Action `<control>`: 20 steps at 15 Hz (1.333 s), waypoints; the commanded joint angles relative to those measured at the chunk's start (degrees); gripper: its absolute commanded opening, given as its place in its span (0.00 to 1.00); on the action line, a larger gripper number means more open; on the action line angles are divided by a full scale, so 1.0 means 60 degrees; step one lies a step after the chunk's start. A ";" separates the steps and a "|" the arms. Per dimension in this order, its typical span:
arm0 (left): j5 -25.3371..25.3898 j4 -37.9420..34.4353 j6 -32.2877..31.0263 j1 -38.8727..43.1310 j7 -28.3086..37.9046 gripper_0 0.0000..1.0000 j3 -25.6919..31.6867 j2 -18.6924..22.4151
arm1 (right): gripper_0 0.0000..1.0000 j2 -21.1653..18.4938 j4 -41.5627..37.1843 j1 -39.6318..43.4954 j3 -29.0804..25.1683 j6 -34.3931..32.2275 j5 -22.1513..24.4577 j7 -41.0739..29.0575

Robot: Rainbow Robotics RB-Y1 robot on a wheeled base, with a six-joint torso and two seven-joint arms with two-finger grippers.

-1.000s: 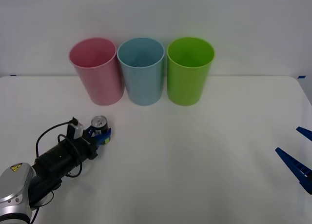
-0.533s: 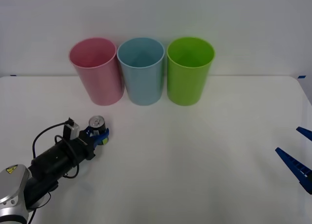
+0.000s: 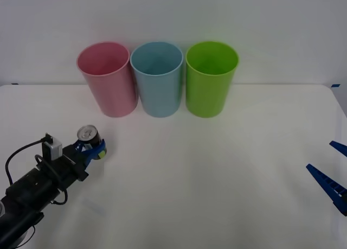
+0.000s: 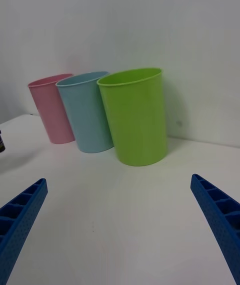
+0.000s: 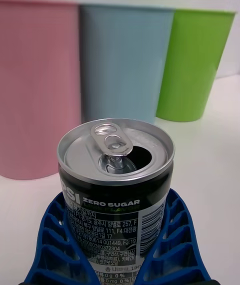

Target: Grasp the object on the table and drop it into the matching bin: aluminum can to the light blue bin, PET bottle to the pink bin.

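Two arms in frame. Left gripper is clamped around the aluminum can, blue fingers hugging its sides; can upright with its tab opened, at the table's left front, well short of the pink bin. Light blue bin stands between pink and green bin. Right gripper is spread wide, parked at the right edge.

The aluminum can, dark with a silver top and open tab, stands upright, seemingly just above the white table. The pink bin and light blue bin stand upright, touching, at the table's far edge.
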 commanded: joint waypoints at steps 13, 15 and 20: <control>0.1332 -0.4036 0.0705 0.1236 0.3192 0.00 0.0456 0.0205 | 1.00 0.0000 0.0000 0.0000 0.0000 0.0000 0.0000 0.0000; 0.1258 -0.4094 0.0866 0.0870 0.3500 0.00 0.0426 0.0308 | 1.00 0.0000 0.0000 0.0000 0.0000 0.0000 0.0000 0.0000; 0.1112 -0.4080 0.1965 -0.0053 0.4247 0.00 -0.0174 0.0909 | 1.00 0.0000 0.0000 0.0000 0.0000 0.0000 0.0000 0.0000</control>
